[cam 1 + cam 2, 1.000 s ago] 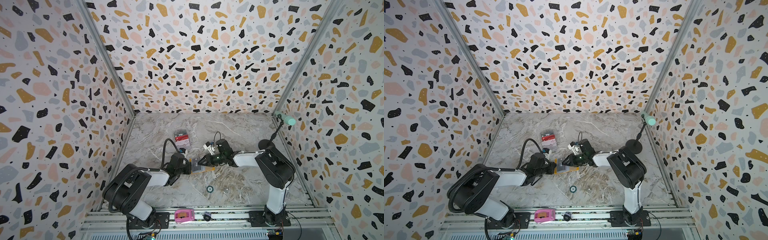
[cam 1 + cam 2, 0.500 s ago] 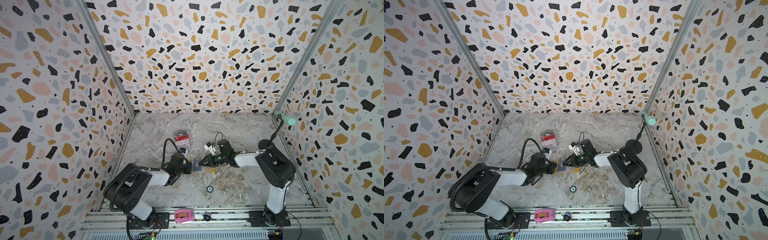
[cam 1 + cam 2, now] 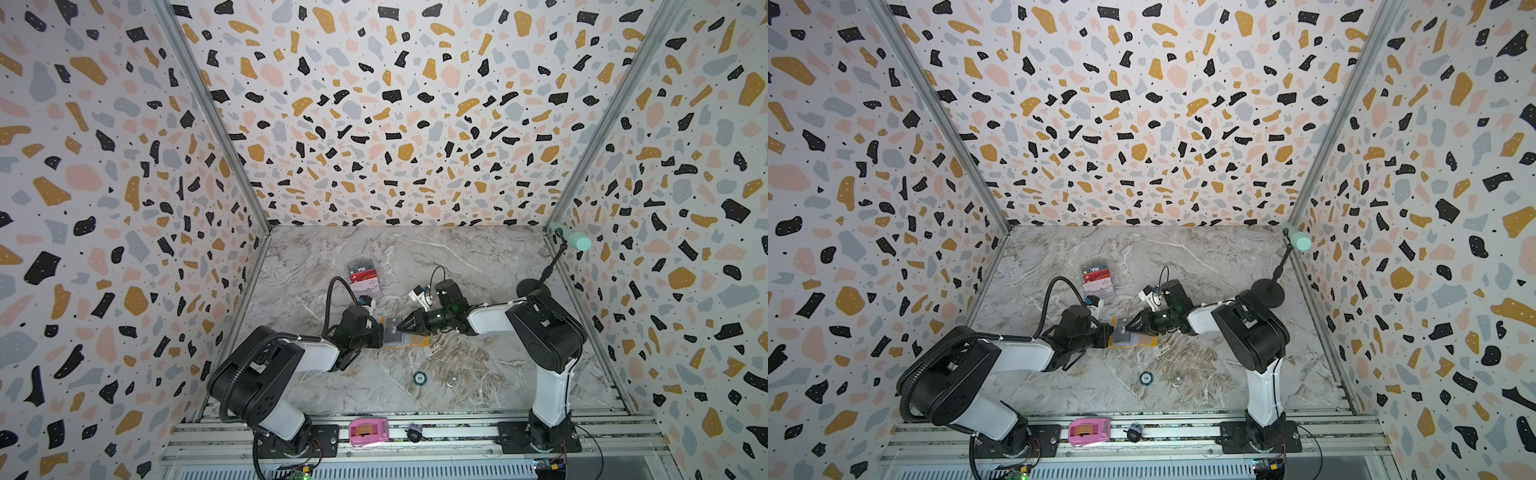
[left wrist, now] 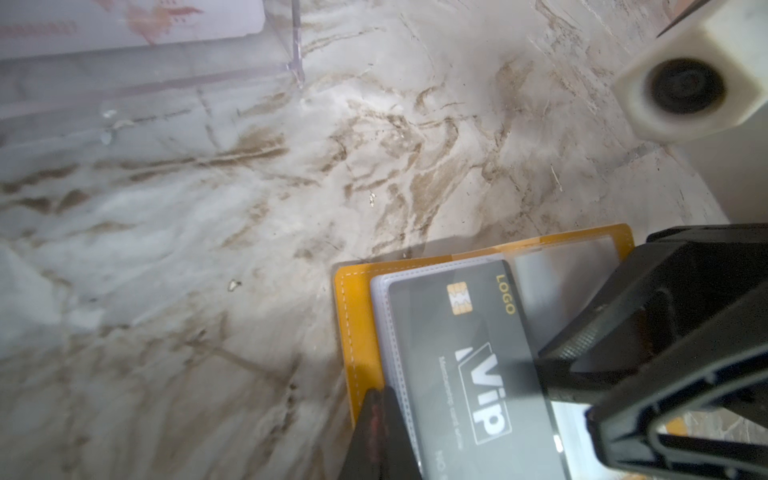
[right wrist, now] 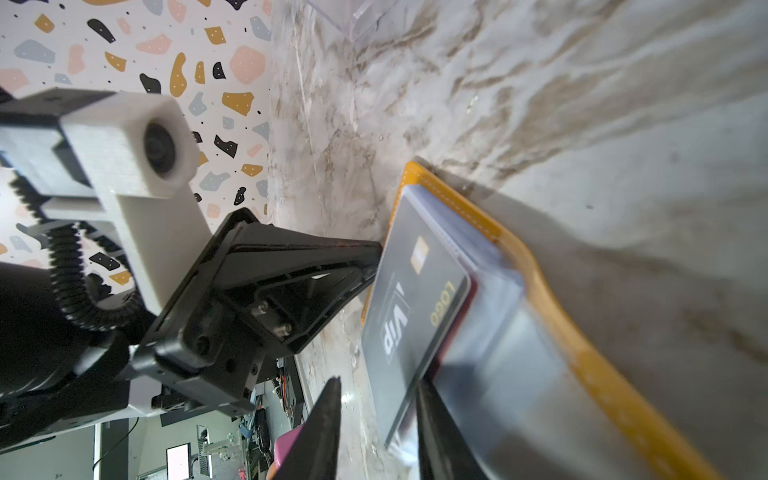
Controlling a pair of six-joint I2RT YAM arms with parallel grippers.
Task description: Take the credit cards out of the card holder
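The card holder [image 3: 419, 342] is lying open near the middle of the table [image 3: 478, 257], with the black Vip card [image 4: 469, 353] showing uppermost. The left tool [image 4: 377, 401], pressed together, is bearing on the holder's yellow edge. The right tool [image 5: 378, 388], spread partway, is straddling the card's edge.

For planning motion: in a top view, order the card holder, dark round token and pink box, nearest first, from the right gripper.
1. card holder, centre, at the right gripper.
2. dark round token, nearer the front.
3. pink box, on the front rail.
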